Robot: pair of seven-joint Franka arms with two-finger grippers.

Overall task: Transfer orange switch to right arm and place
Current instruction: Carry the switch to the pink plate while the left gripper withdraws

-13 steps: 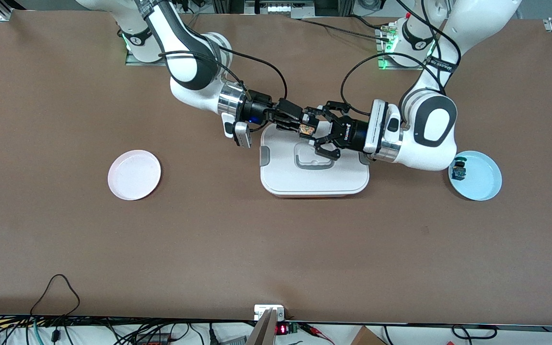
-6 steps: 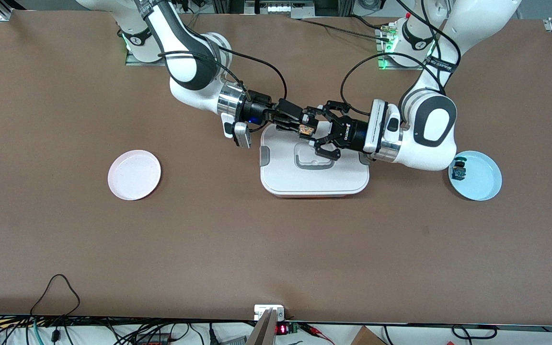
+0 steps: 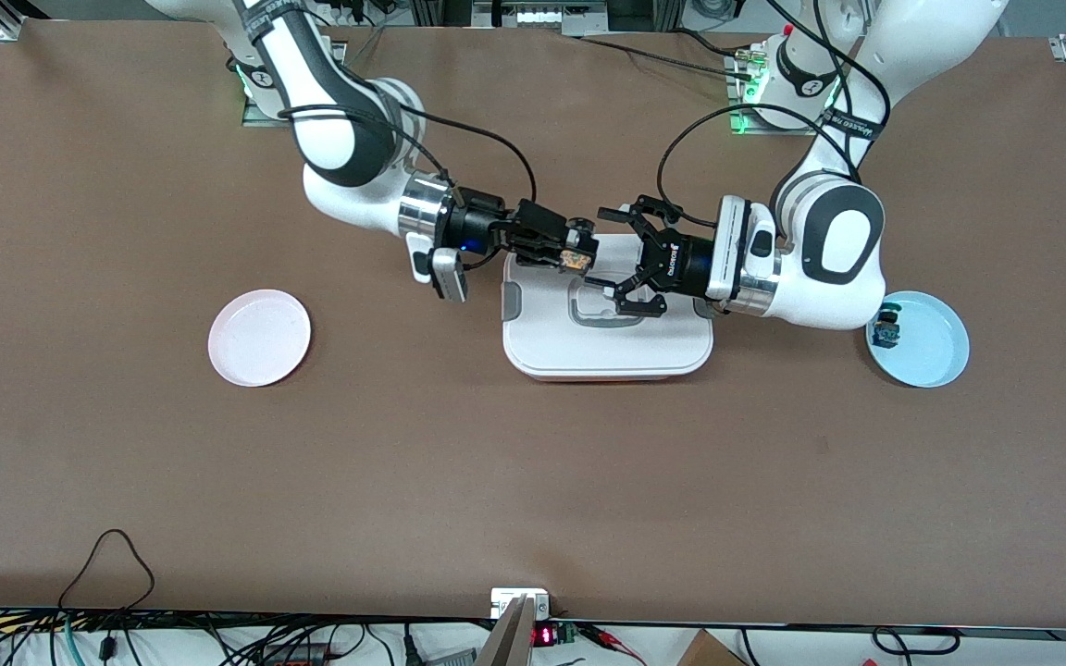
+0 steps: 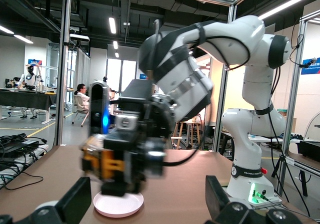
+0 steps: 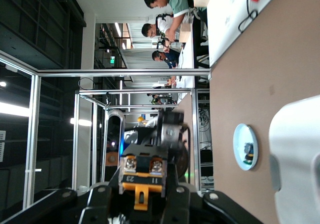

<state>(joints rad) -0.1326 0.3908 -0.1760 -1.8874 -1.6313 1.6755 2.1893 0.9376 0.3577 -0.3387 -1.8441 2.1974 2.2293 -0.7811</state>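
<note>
Right wrist view: "23" read on orange switch (image 5: 141, 176), clamped in right gripper (image 3: 579, 252) over white box (image 3: 607, 347). Left gripper (image 3: 621, 264) spread wide, empty.

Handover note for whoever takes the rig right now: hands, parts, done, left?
Right hand: shut on the orange switch, in the air over the white lidded box.
Left hand: open, empty, over the same box, apart from the switch.
Done: the switch is with the right arm.
Left: place it; the pink plate on the left arm's side looks the likely spot.
Blue plate holds a blue-and-black component.
</note>
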